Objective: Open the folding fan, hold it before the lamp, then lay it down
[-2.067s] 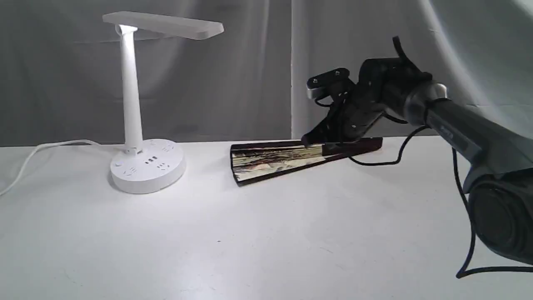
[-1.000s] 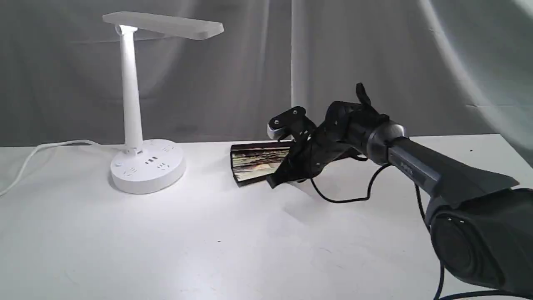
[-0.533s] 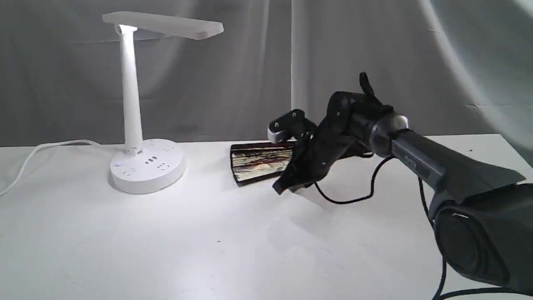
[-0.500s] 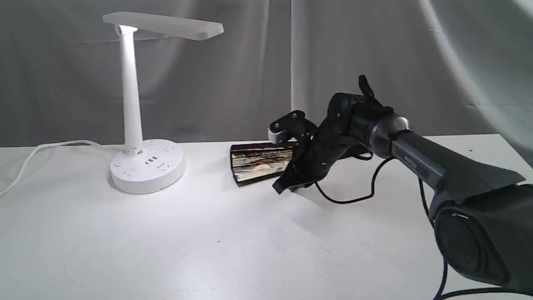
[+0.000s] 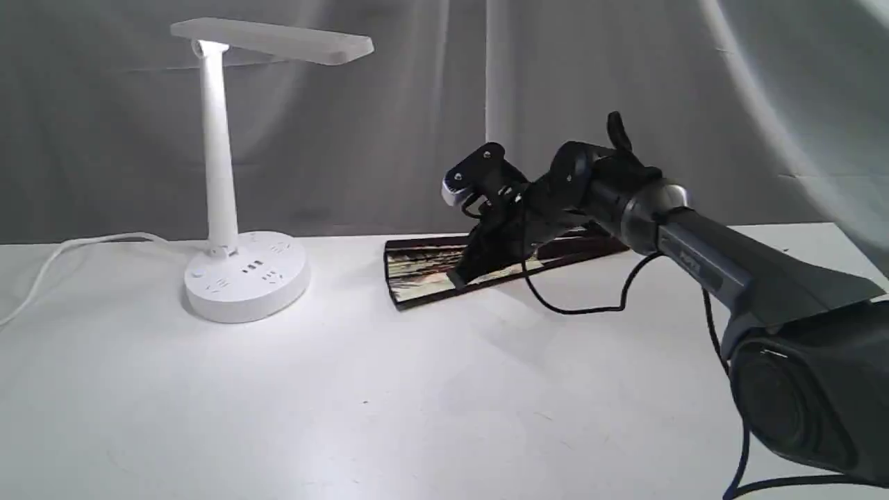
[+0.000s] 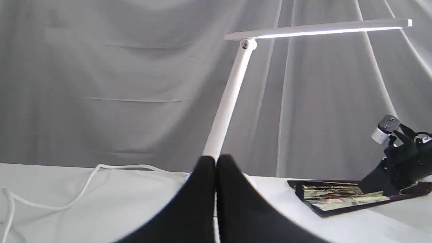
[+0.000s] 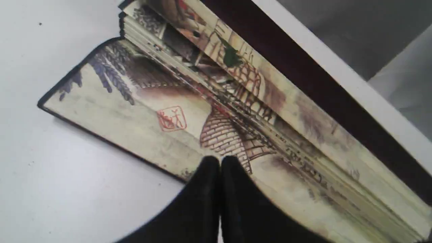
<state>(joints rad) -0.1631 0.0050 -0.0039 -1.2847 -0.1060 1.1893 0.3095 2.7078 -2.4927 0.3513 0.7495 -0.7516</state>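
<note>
The folding fan lies on the white table, spread only a little, its painted cream leaf facing up and its maroon ribs pointing right. My right gripper is shut, its tips over the leaf near the fan's front edge, with nothing between the fingers. Whether the tips touch the leaf I cannot tell. The white lamp stands lit to the fan's left, also visible in the left wrist view as the lamp. My left gripper is shut and empty, well away from the fan.
The lamp's white cord trails off to the left across the table. A black cable from the right arm hangs onto the table beside the fan. A grey curtain closes off the back.
The right gripper has swung from in front of the fan back over its leaf. The fan and lamp have not moved.
</note>
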